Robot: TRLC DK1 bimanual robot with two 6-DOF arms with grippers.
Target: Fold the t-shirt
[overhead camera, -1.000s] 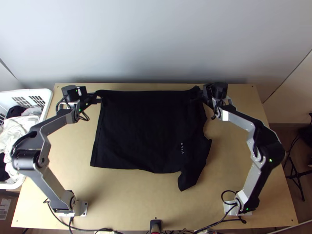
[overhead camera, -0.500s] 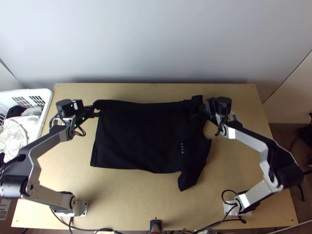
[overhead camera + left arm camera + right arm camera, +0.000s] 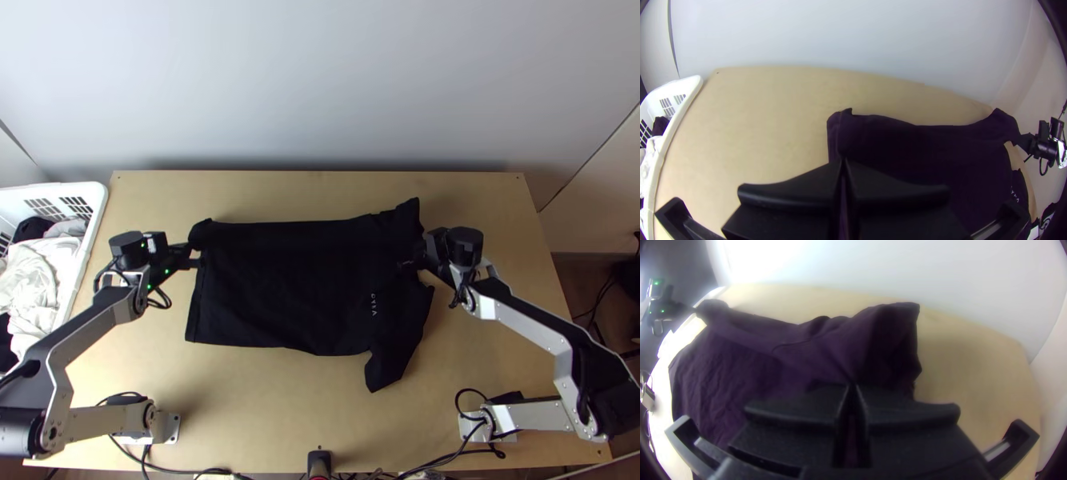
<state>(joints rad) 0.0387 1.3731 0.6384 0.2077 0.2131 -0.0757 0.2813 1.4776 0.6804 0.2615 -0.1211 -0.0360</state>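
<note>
Light wooden table (image 3: 280, 416), black t-shirt (image 3: 296, 296) across its middle, its far edge drawn nearer.
The left gripper (image 3: 843, 161) has its fingers closed on cloth at the shirt's left side; the right gripper (image 3: 853, 386) pinches the right side. Beyond them, the far edge (image 3: 280, 232) has come nearer with both arms, while the near edge (image 3: 272, 346) and the sleeve (image 3: 390, 368) at near right lie where they were. That looks like the far part being folded over towards the near one, with the fold unfinished.
</note>
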